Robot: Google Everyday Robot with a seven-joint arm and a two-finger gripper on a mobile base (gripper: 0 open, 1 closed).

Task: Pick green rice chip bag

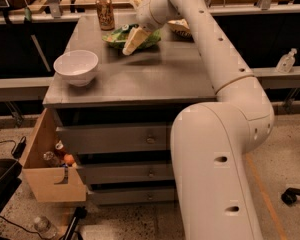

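The green rice chip bag [115, 35] lies flat at the back of the grey table [155, 76], slightly left of centre and just in front of a brown can. It is glossy green with white patches. My gripper [132, 40] reaches in from the right and points down onto the bag's right half, covering part of it. I cannot tell whether it touches the bag.
A brown drink can [105, 12] stands just behind the bag. A white bowl [76, 66] sits at the table's front left. A pale yellow and white snack bag [181, 28] lies behind my arm. An open wooden drawer [45, 176] with small items juts out at lower left.
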